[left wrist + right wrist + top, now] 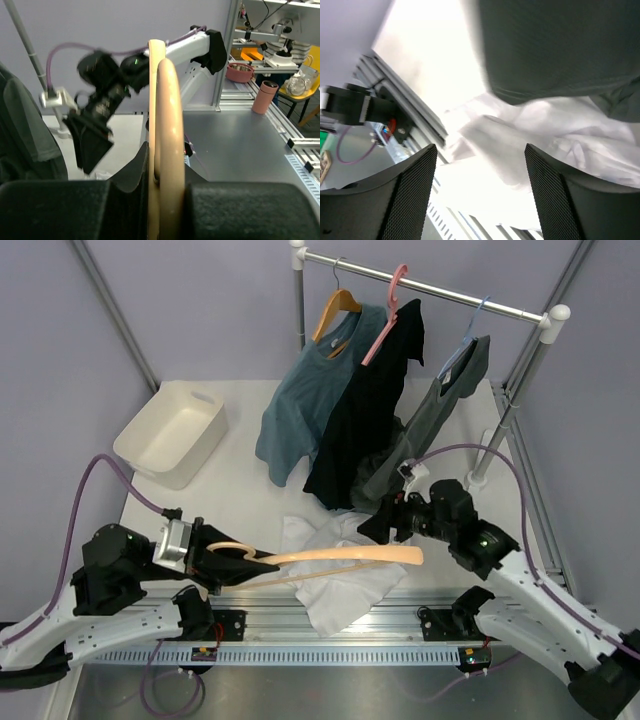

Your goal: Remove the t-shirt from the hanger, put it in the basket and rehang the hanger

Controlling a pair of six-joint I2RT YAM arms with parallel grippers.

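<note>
Left jaws clamp the hanger (350, 556) at its hook end. The t-shirt (340, 598) lies crumpled on the tabletop (240, 502) under the right jaws, which stand apart, empty.

In the left wrist view the lower edge is cutting off the hanger (168, 140), and the left gripper (165, 200) clamped on it is showing only as dark, unfocused masses. The right arm (102, 117) beyond is appearing blurred. From above, part of the hanger's hook is disappearing inside the left gripper, while the hanger's bar and the right gripper (372, 525) are covering parts of the t-shirt (345, 595) (its collar and sleeves cannot be made out). In the right wrist view the t-shirt is blurring into the overexposed table (435, 65), the top edge is cropping a dark grey shirt (560, 45), and the spread fingers (405, 200) are running off the bottom.
</note>
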